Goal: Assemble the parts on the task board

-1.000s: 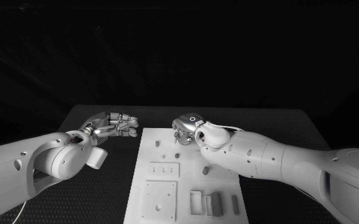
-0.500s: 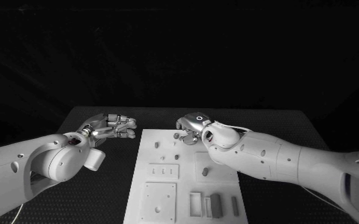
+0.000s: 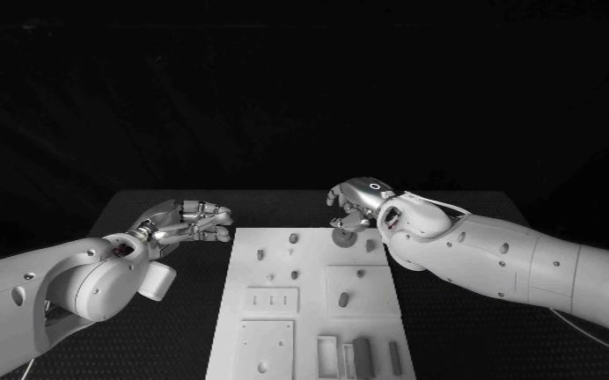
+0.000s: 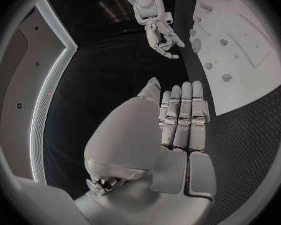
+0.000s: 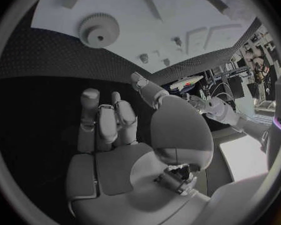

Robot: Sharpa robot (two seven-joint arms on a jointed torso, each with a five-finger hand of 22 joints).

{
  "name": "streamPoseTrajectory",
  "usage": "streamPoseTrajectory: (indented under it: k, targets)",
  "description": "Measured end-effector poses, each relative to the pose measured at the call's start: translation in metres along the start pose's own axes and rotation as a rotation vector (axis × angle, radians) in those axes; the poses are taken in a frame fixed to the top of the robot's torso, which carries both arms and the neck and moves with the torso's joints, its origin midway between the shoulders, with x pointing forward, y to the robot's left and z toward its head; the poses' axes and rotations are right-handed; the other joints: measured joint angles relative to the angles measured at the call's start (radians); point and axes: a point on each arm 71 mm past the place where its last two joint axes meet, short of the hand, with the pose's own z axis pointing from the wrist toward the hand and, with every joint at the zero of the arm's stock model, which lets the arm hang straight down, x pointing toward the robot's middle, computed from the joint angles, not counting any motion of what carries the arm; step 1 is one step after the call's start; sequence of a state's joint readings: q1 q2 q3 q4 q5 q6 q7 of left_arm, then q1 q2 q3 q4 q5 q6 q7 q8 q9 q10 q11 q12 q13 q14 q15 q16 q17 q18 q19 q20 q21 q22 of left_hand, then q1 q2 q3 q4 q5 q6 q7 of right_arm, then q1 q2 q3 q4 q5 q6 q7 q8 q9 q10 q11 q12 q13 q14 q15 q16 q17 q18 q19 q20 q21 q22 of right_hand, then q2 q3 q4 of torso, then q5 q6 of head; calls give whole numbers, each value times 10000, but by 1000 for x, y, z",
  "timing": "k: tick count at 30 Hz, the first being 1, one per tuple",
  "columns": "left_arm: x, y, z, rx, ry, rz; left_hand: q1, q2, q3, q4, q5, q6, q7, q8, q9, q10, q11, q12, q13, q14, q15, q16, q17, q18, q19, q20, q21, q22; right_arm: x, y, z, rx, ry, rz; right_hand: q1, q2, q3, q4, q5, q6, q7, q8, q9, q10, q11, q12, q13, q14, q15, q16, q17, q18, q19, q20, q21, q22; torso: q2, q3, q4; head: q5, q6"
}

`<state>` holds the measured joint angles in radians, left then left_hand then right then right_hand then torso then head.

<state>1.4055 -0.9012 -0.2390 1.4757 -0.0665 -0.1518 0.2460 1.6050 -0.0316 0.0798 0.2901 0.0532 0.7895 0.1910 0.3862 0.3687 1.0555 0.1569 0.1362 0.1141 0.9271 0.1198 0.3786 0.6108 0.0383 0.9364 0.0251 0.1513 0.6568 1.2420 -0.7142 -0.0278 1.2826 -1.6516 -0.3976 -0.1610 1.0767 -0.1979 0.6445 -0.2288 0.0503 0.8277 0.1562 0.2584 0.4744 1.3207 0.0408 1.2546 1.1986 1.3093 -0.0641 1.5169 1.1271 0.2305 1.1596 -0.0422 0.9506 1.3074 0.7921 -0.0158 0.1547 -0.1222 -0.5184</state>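
1. Counter: a black, textured surface. You find the white task board at its middle, long side running from near to far.

2. Task board layout: you see a gear-shaped part, a toothed disc with a centre hole, lying flat near the far right corner. The right wrist view shows the same disc on the white plate, close to the board's edge. Small pegs stand along the far left area of the board. Rectangular recessed plates lie at mid-board, and upright block parts stand at the near right end.

3. Right hand: you see it over the far right corner of the board, fingers partly curled and pointing left above the gear-shaped part. In the right wrist view the fingers are apart with nothing between them, and the disc lies free on the board beyond them. Treat this hand as part open and holding nothing.

4. Left hand: you see it over the bare counter just left of the board's far left corner, well apart from the parts. In the head view the fingers are curled inward; in the left wrist view the fingers lie side by side, pressed together, with nothing in them. Treat this hand as part open and holding nothing.

5. Both white arms reach in from the near corners; neither touches the board.
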Motion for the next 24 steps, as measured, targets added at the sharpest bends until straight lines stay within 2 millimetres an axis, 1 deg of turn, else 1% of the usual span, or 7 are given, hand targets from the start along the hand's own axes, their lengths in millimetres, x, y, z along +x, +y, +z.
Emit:
streamPoseTrajectory:
  k: [3,6,9,12,14,18,24]
  targets:
    - [0,0,0,48,16,18,0,0,0,0,0,0,0,0,0,0,0,0,0,0,0,0,0,-2,0,0,0,0,2,-9,-1,229,299,78,-84,-84,-1,86,0,2,-2,0,0,0,-1,0,11,0,0,0,-38,-1,-1,1,0,0,9,23,-38,45,11]
    - [-1,-1,0,75,25,33,0,0,0,0,0,0,0,0,0,0,0,0,1,0,0,0,-1,-2,0,0,0,1,5,-17,-1,437,613,132,-117,-195,14,153,0,3,-4,0,-1,0,-1,0,1,-35,33,0,-76,-1,-1,2,0,0,15,35,-39,51,12]
    - [-1,0,1,71,16,40,0,0,0,0,0,0,0,0,0,0,0,-50,-9,0,0,0,-1,-3,0,0,0,1,7,-21,1,541,803,173,-135,-213,18,239,0,4,-5,0,-1,-4,1,0,-18,-54,52,0,-109,-1,-5,6,0,0,19,44,-38,44,-6]
    - [-1,1,1,55,15,42,0,0,0,0,0,0,0,0,0,1,-1,-50,-9,0,0,0,9,-4,0,0,0,1,10,-25,3,657,975,205,-169,-248,40,343,0,-74,70,-62,-26,-61,58,-39,-28,-80,76,0,-144,-2,-16,18,-38,0,19,54,-33,42,-27]
    - [-1,2,1,47,15,44,0,0,0,0,0,0,0,0,0,0,-1,-50,-9,0,0,0,9,-5,0,0,0,1,14,-29,2,755,1128,231,-137,-280,46,350,0,-159,109,-86,-45,-96,92,-39,-28,-114,109,0,-144,-4,-19,21,-39,-1,19,54,-32,41,-42]
    - [-2,2,1,38,14,47,0,0,0,0,0,0,0,0,0,0,-1,-49,-9,0,0,0,9,-6,0,0,0,2,24,-35,0,902,1442,283,-130,-287,46,349,0,-189,110,-86,-45,-116,110,-39,-27,-114,109,0,-144,-63,-33,35,-39,0,19,42,-27,39,-73]
    - [-3,3,1,12,-4,54,0,0,0,0,0,0,0,0,0,1,-1,-50,-8,0,0,0,10,-10,0,0,-36,2,28,-33,0,818,1685,372,-130,-287,46,349,0,-191,110,-86,-45,-117,111,-39,-27,-114,109,0,-144,-71,-35,37,-39,0,20,26,-21,63,-105]
